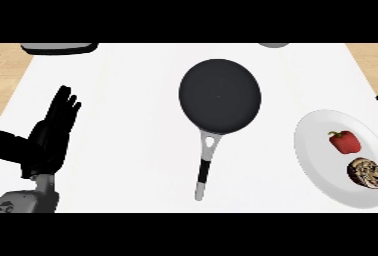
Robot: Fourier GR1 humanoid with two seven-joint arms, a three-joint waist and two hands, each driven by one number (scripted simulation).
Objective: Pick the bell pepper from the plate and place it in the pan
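1. Round black pan (219,96), slim grey-and-black handle, mid tabletop (133,150).
2. Right of pan: white plate (317,150) bearing glossy red pepper (345,142) beside a brown lump (364,172).
3. Left of pan: left hand (50,135) open, fingers straight, holding nothing.
4. Bare white surface either side of pan.

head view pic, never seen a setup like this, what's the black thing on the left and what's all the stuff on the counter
This is the view from a humanoid robot's head, looking steeply down at a white counter. The black shape at the left is its left hand, open with fingers up, resting and holding nothing. The right hand is out of view. In the middle lies a black frying pan, handle toward the robot. At the right a white plate carries a red bell pepper and a brown food item I cannot identify.
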